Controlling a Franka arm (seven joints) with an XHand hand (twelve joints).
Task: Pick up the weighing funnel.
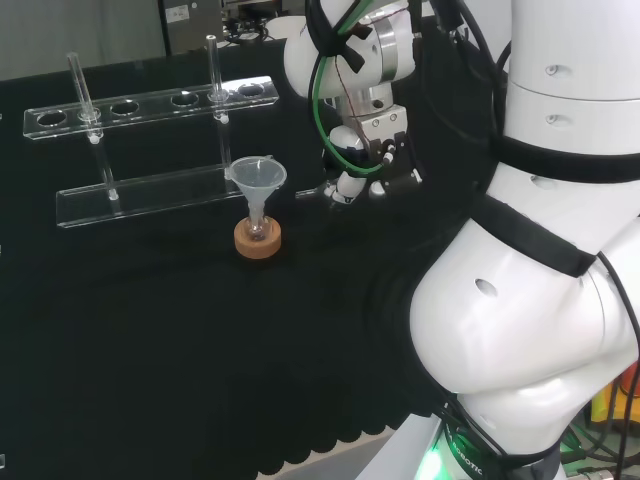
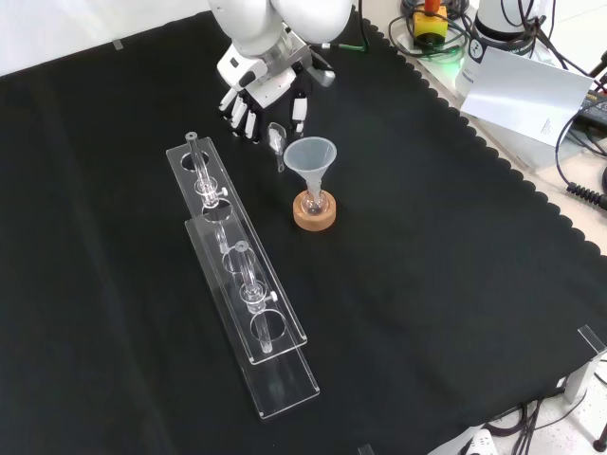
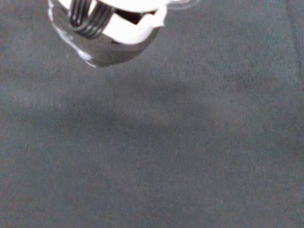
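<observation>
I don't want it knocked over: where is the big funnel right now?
In the front view the funnel stands on its cork ring, just right of the clear rack at its upper end, below and right of the hand.

One funnel [image 2: 310, 156], one weighing funnel [image 2: 278, 142], one flask [image 2: 314, 201], one rack [image 2: 285, 374].

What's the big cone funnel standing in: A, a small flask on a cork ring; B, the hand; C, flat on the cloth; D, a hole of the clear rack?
A: the funnel stands mouth up, its stem in a small flask on a cork ring.
</observation>
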